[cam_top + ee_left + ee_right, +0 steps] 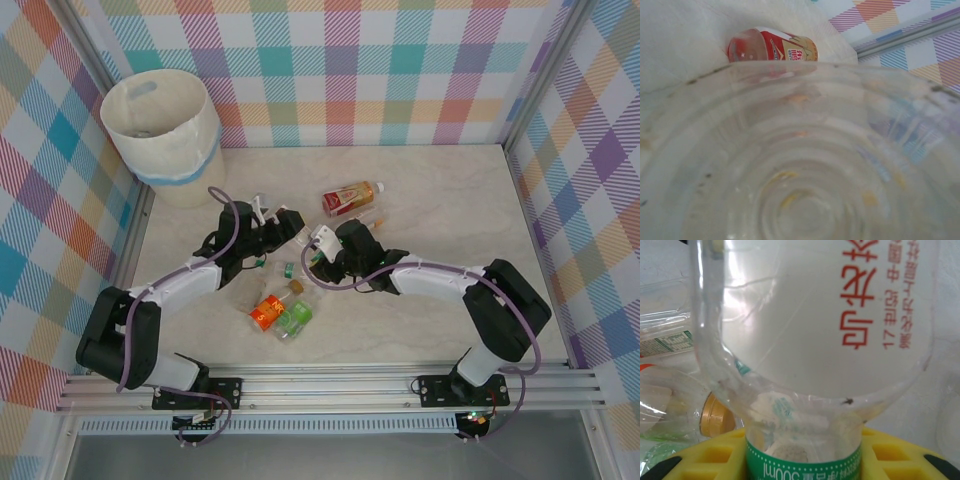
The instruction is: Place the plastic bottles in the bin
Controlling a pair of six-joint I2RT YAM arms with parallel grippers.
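Progress: judged far from done | bin (160, 125): far-left corner of tabletop (450, 200), contents unclear | plastic bottles (268, 310): several lie mid-tabletop, well apart from bin | right claw (322, 245): pinching green-banded bottle (802, 460), not yet carried over | left claw (262, 213): close against clear bottle (800, 165), spread cannot be told

The plastic bottles (281, 313) lie scattered mid-table; bin (196, 130) far-left.
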